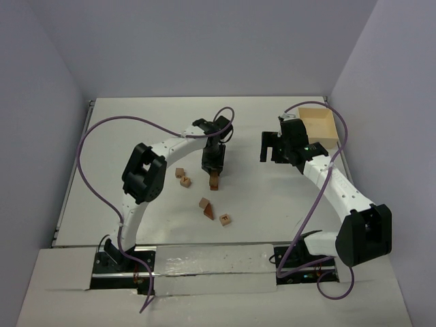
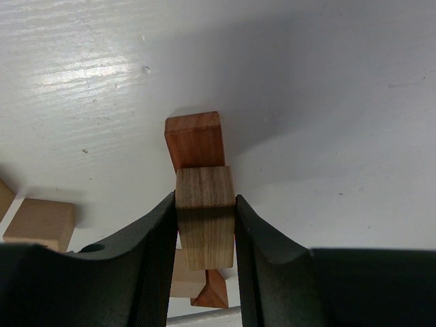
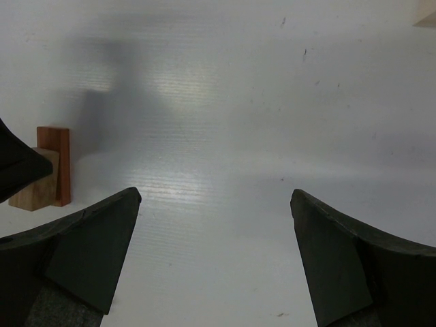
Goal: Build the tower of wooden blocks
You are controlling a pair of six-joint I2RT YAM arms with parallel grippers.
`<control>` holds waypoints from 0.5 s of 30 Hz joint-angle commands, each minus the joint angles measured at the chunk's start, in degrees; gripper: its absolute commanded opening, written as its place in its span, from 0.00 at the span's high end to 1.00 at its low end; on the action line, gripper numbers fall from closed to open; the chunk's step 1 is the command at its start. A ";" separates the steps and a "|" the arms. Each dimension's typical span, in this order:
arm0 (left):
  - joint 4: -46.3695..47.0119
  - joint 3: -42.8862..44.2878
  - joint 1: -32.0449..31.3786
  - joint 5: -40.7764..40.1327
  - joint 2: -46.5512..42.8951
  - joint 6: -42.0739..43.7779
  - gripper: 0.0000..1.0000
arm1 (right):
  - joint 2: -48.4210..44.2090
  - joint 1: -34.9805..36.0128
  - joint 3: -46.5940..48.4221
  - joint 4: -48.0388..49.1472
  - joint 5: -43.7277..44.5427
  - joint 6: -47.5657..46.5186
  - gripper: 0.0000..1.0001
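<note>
While a tan block (image 2: 204, 225) is clamped by the left gripper (image 2: 206, 199) on top of a reddish-brown bar (image 2: 195, 139) on the tabletop (image 1: 272, 204), the right gripper (image 3: 214, 252) is held spread wide beside the wooden box (image 1: 318, 122).

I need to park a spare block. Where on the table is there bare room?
Bare: the stretch between the left tool and right tool, and the far strip left of the open box. Crowded: left of and nearer than the left tool, where loose blocks lie; it grips a tan block on top of a reddish bar.
</note>
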 commanded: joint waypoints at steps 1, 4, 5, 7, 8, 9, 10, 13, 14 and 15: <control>0.15 2.29 -0.15 0.84 0.58 0.44 0.98 | 0.12 -0.42 1.63 0.21 -0.27 0.04 0.00; 0.31 2.12 -0.06 0.92 0.76 0.52 0.93 | 0.29 -0.42 1.72 0.13 -0.35 0.04 0.00; 0.33 2.04 0.02 1.09 0.60 0.60 0.89 | 0.30 -0.42 1.72 0.13 -0.44 0.04 0.00; 0.50 1.80 -0.01 1.33 0.41 0.70 0.77 | 0.30 -0.42 1.72 0.18 -0.54 0.04 0.00; 0.54 1.69 -0.01 1.44 0.34 0.77 0.70 | 0.34 -0.42 1.75 0.18 -0.57 0.04 0.00; 0.59 1.56 -0.04 1.55 0.22 0.89 0.62 | 0.39 -0.43 1.82 0.11 -0.64 0.04 0.00; 0.61 1.42 0.03 1.65 0.15 0.97 0.59 | 0.39 -0.49 1.89 0.04 -0.72 0.04 0.00; 0.78 1.40 0.03 1.99 0.05 1.15 0.46 | 0.57 -0.42 1.99 -0.06 -0.89 0.04 0.00; 0.92 1.19 0.03 2.20 -0.09 1.29 0.40 | 0.64 -0.42 2.13 -0.20 -0.96 0.04 0.00; 0.94 1.15 0.03 2.24 -0.12 1.31 0.35 | 0.65 -0.42 2.16 -0.15 -0.98 0.04 0.00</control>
